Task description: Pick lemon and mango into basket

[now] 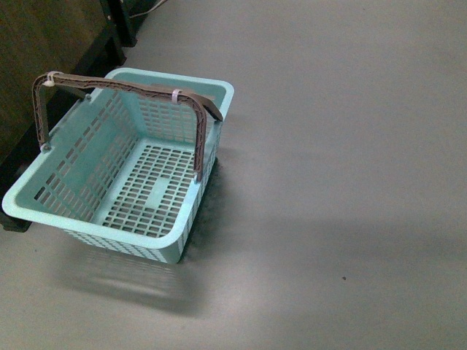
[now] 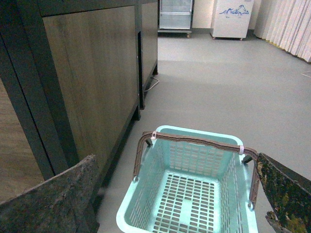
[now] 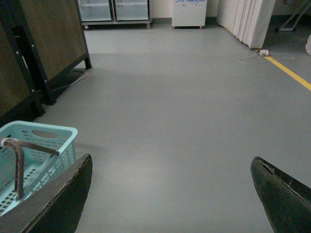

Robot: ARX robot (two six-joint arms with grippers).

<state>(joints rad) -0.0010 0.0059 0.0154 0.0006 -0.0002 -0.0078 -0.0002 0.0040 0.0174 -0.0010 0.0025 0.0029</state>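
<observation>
- Basket (image 1: 146, 74) stands on the floor (image 1: 343, 182), left of centre in the front view. Its long left side is just beside the cabinet and its near left corner is at the cabinet's dark foot. The slotted bottom shows across its whole width.
- Floor: plain grey, spreading open to the right of the basket and beyond it. In the right wrist view it runs wide towards a curtain (image 3: 243, 19) and a yellow line (image 3: 291, 73) far off.
- Cabinet (image 1: 36, 44): dark wood on black legs, walling in the basket's left edge. The other three rims face open floor.
- Left gripper (image 2: 176, 156): fingers spread wide at the two lower corners of its wrist view. It is short of the basket and looks forward into it, touching nothing.
- Right gripper (image 3: 171, 159): fingers likewise wide apart over bare floor. The basket's corner lies just beside one finger.
- Handles (image 1: 117, 84): brown, raised upright, arching from one long side to the other and crossing the mouth near its far end.
- Cable (image 2: 151, 85): lies by a cabinet leg, well apart from the basket.
- Zip ties (image 1: 176, 95): white, one near each end of the handles' top bar.
</observation>
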